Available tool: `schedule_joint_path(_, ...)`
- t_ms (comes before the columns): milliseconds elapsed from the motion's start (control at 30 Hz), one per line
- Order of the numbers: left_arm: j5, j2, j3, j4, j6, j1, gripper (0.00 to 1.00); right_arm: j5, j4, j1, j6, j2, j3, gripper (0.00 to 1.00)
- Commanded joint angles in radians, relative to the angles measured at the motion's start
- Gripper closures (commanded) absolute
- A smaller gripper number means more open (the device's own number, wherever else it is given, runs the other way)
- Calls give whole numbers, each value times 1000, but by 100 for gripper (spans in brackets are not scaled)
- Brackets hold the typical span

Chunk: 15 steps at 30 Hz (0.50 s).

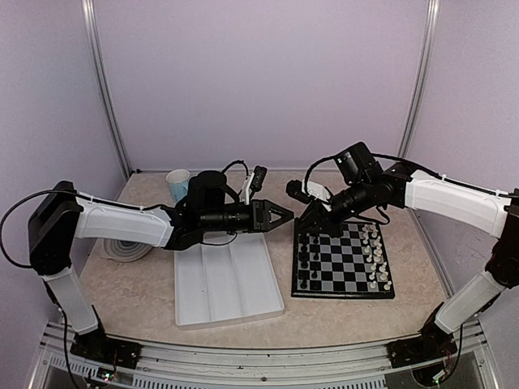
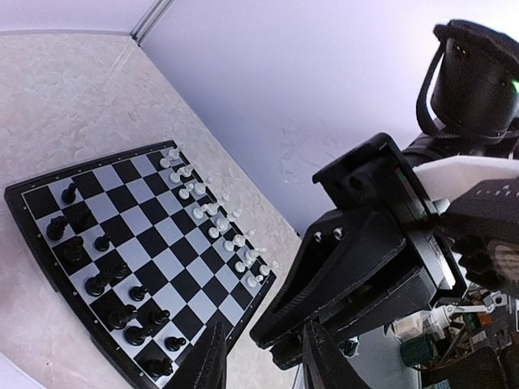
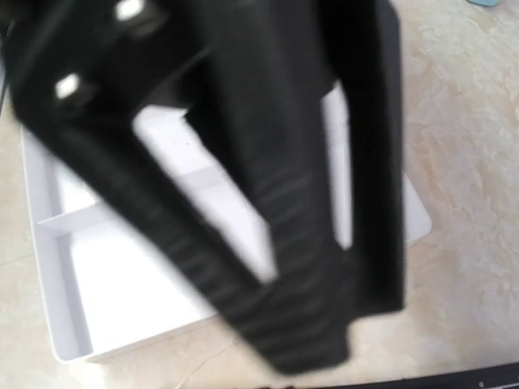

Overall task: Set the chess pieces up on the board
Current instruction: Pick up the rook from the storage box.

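Note:
The board (image 1: 345,263) lies right of centre. Black chess pieces (image 1: 306,259) stand along its left side and white pieces (image 1: 375,258) along its right. In the left wrist view the board (image 2: 154,219) shows black pieces (image 2: 105,279) at lower left. My left gripper (image 1: 285,216) hovers level just left of the board's far-left corner. Its fingers stand apart with nothing between them (image 2: 265,322). My right gripper (image 1: 301,228) points down-left over that same corner, close to the left gripper's tips. Its fingers (image 3: 268,243) nearly meet at the tips (image 3: 324,348); no piece shows there.
A white compartment tray (image 1: 227,284) sits left of the board, under the left arm; its bare compartments (image 3: 122,292) show in the right wrist view. A blue-and-white cup (image 1: 178,185) stands at the back left. A grey round object (image 1: 126,250) lies at the left.

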Motion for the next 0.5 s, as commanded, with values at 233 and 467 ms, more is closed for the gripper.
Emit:
schedule_joint_path(233, 63, 25, 24, 63, -24, -14, 70, -12, 11, -3, 0, 13, 10, 100)
schedule_joint_path(467, 73, 61, 59, 28, -22, -22, 70, 1, 11, -5, 11, 21, 22, 100)
